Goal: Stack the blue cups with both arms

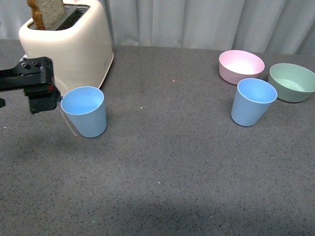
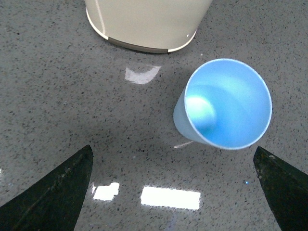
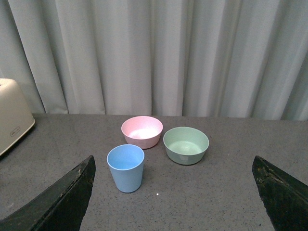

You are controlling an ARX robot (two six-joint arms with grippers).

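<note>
Two light-blue cups stand upright on the dark speckled table. The left cup (image 1: 84,110) is just in front of the toaster, and my left gripper (image 1: 43,98) hovers open right beside it, on its left. In the left wrist view that cup (image 2: 226,103) lies ahead of the open left gripper (image 2: 173,192), nearer the right finger, with nothing between the jaws. The right cup (image 1: 252,102) stands by the bowls. In the right wrist view this cup (image 3: 126,167) is well ahead of my open, empty right gripper (image 3: 173,192). The right arm is out of the front view.
A cream toaster (image 1: 69,42) holding a bread slice stands at the back left, close behind the left cup. A pink bowl (image 1: 241,66) and a green bowl (image 1: 292,81) sit behind and right of the right cup. A grey curtain closes the back.
</note>
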